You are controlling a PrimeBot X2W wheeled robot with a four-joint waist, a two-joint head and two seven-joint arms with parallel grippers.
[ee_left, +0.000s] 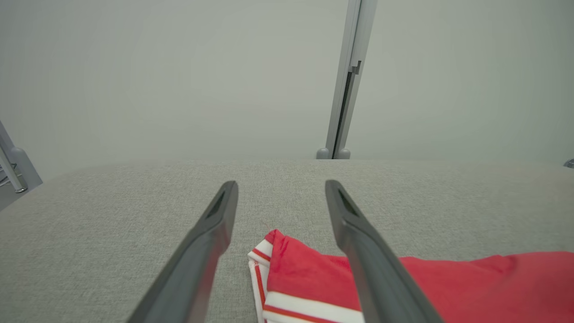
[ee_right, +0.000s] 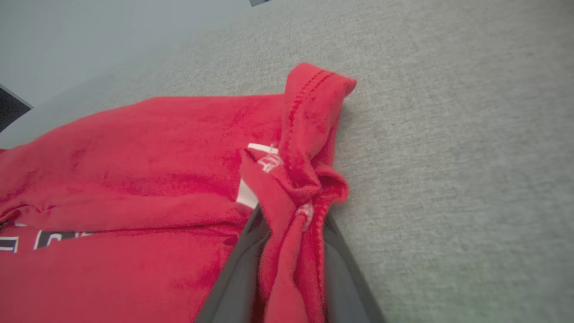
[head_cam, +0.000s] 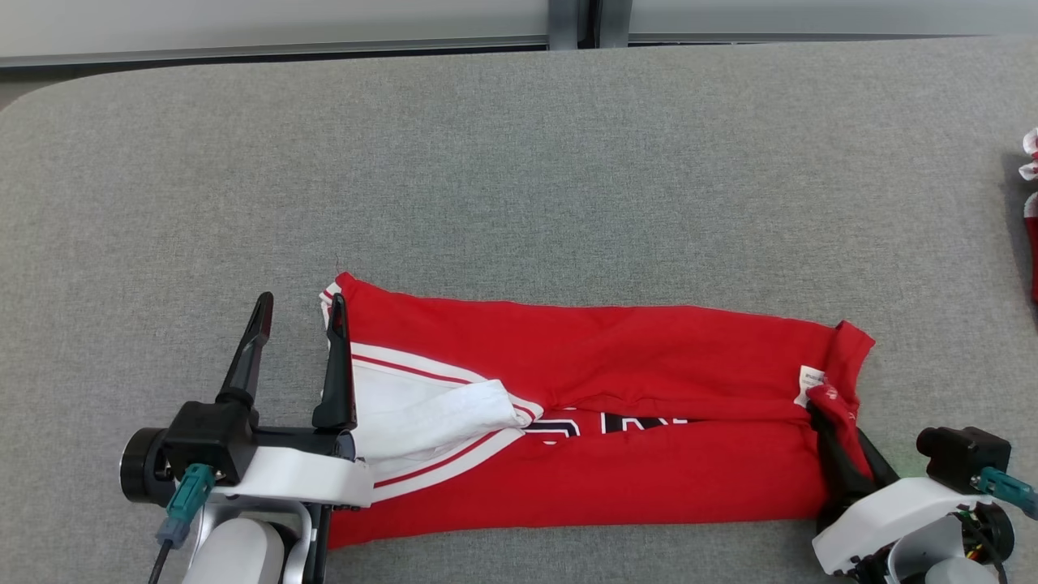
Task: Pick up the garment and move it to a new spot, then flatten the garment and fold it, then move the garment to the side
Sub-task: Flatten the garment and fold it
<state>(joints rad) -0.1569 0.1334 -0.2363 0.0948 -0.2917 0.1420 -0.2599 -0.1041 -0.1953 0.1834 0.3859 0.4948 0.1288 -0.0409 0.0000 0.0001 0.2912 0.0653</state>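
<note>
Lying long-ways L-to-R across the table, close to the robot, the red garment has a gripper at each end. R gripper is pinched on the bunched cloth at the R end, fabric squeezed btwn its fingers. L gripper is wide open, straddling the L edge: one finger over cloth, other over bare table, holding nothing.

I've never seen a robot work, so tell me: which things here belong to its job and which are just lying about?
Belonging to the job: red garment; right tool, pinching its end; left tool, open at the other end.
Just lying about: red-and-white cloth at the table edge; grey post beyond.
</note>
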